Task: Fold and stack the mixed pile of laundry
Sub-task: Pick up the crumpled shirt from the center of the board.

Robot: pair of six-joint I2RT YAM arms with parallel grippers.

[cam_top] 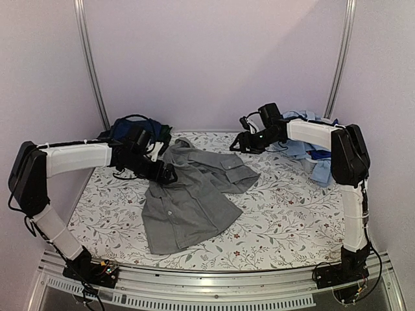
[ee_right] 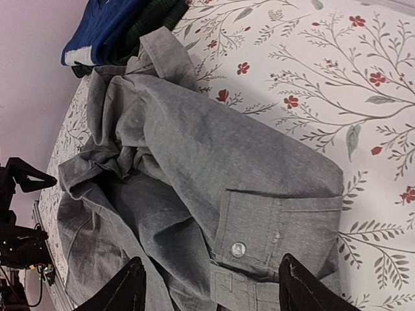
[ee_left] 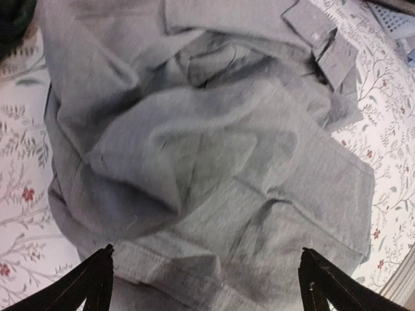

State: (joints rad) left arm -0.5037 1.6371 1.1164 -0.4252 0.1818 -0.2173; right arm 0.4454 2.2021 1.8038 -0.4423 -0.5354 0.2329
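A crumpled grey collared shirt [cam_top: 194, 194] lies on the floral sheet in the middle of the table. My left gripper [cam_top: 170, 175] hovers at its left shoulder, and in the left wrist view the left gripper [ee_left: 205, 259] stands wide open over rumpled grey cloth [ee_left: 207, 149]. My right gripper [cam_top: 238, 144] hangs over the shirt's far right sleeve. In the right wrist view the right gripper [ee_right: 213, 269] is open above the buttoned cuff [ee_right: 238, 249], holding nothing. Navy T-shirts [cam_top: 133, 126] and a dark green plaid piece [ee_right: 152, 16] are heaped at the back left. Light blue shirts [cam_top: 310, 148] are at the back right.
The white floral sheet [cam_top: 285, 220] covers the table, with bare sheet to the right of and in front of the grey shirt. Metal uprights [cam_top: 91, 65] stand at the back corners. The table's metal front rail [cam_top: 214, 285] runs between the arm bases.
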